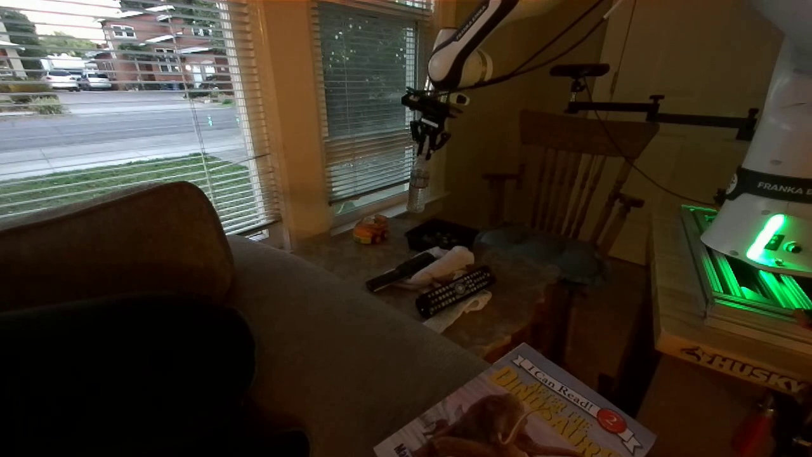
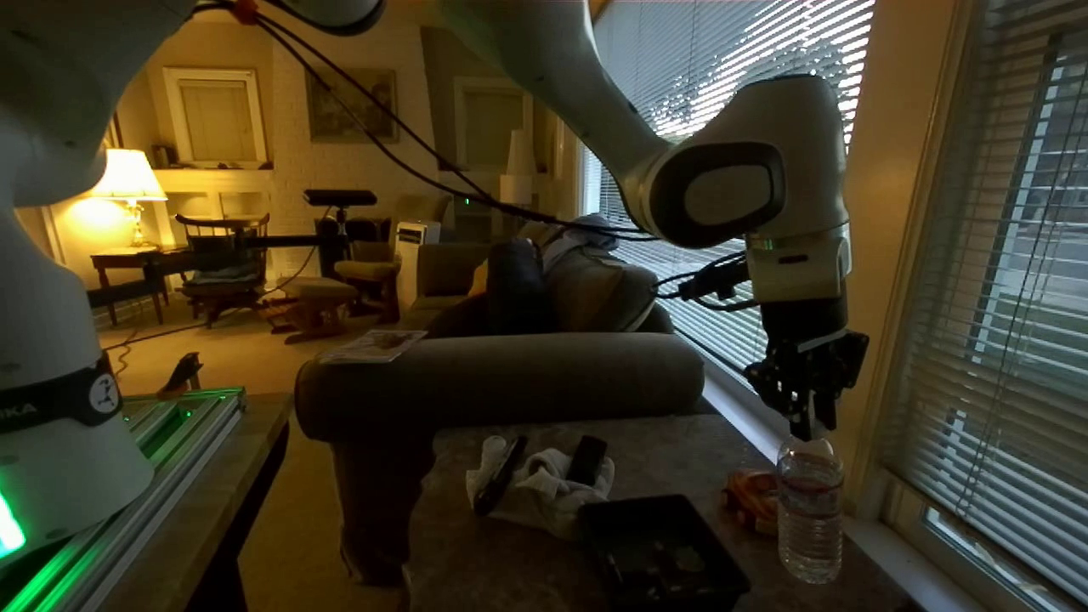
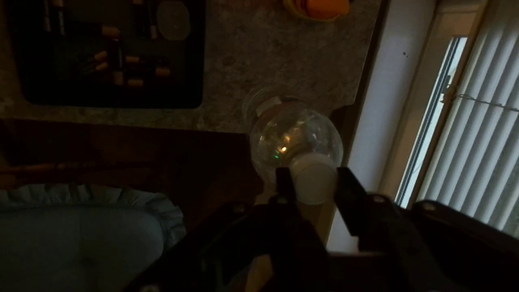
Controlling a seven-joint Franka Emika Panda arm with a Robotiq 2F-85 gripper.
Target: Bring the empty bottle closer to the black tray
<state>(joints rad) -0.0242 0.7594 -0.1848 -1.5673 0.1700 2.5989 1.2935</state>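
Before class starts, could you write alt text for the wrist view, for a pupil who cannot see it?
Two dark fingers grip a clear bottle by its white cap. At upper left, a black tray holds small items; a ruffled cushion shows lower left and window blinds at right.

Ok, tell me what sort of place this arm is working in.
Probably a home living room. The exterior views show a sofa, an "I Can Read!" book lying on it, and a lit table lamp in the background.
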